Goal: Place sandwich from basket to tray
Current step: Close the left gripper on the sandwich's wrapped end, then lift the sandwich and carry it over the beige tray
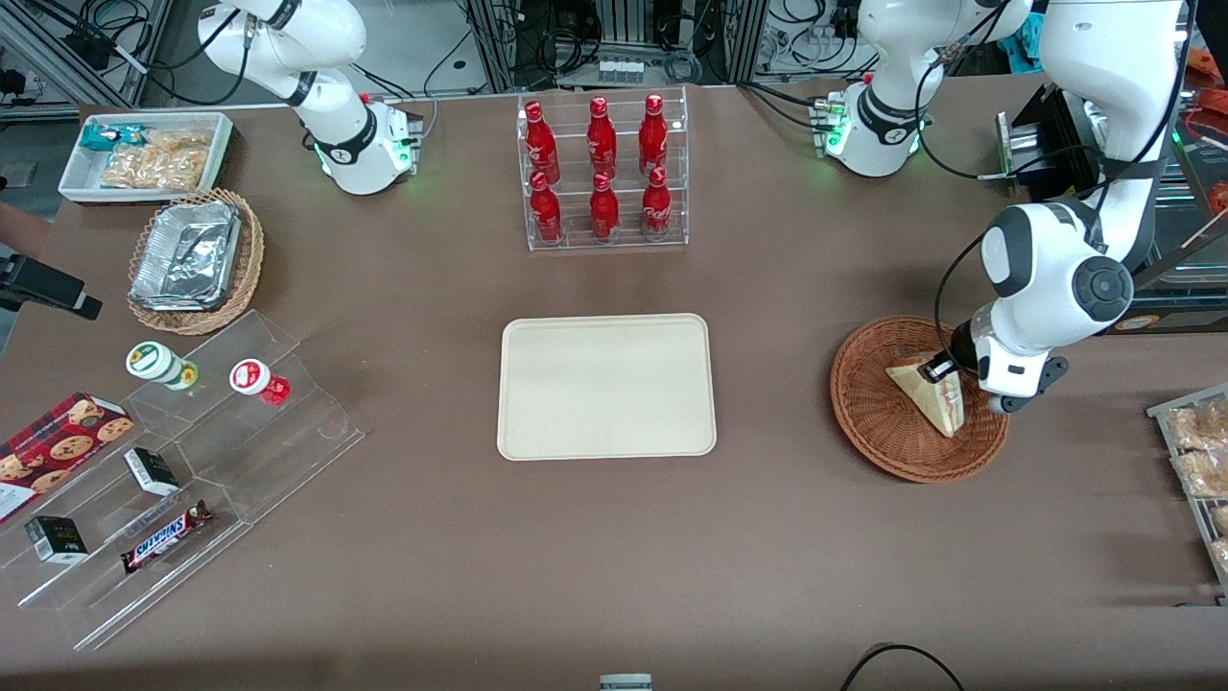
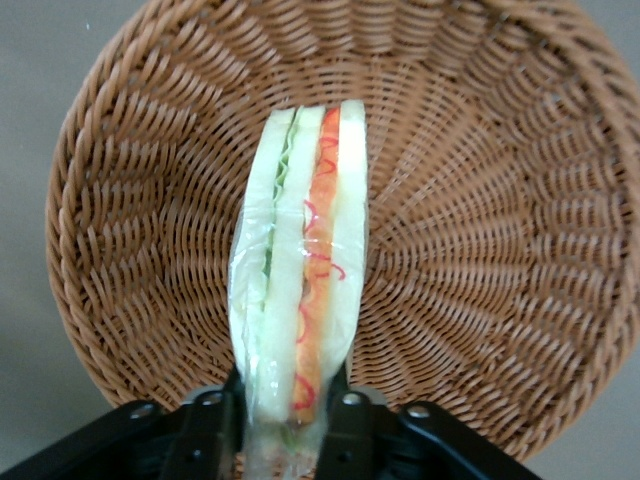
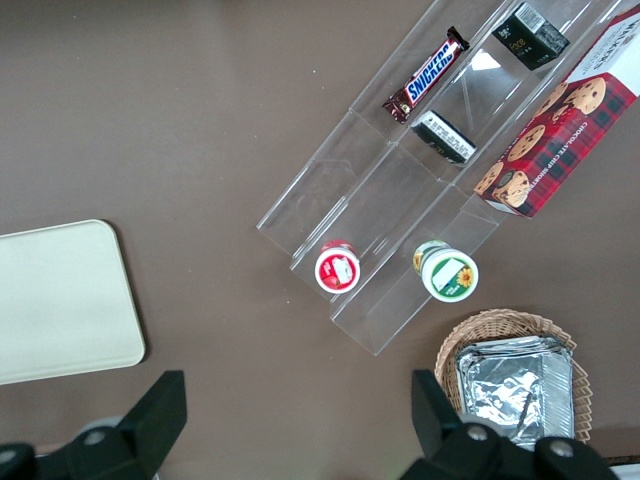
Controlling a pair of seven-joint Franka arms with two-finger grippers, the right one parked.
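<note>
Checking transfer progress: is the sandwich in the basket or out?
In: the sandwich sits inside the basket, with the gripper fingers closed on it.

– Where's the left arm?
– Bent over the working arm's end of the tabletop, wrist angled down, gripper (image 1: pixel 945 369) low inside the basket (image 1: pixel 878 422).
– Jaws?
– Clamped on the sandwich (image 2: pixel 300 300), one finger (image 2: pixel 208 430) each side.

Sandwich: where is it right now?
The sandwich is in the basket toward the working arm's end of the table, with the gripper shut on one end; the tray holds nothing.
</note>
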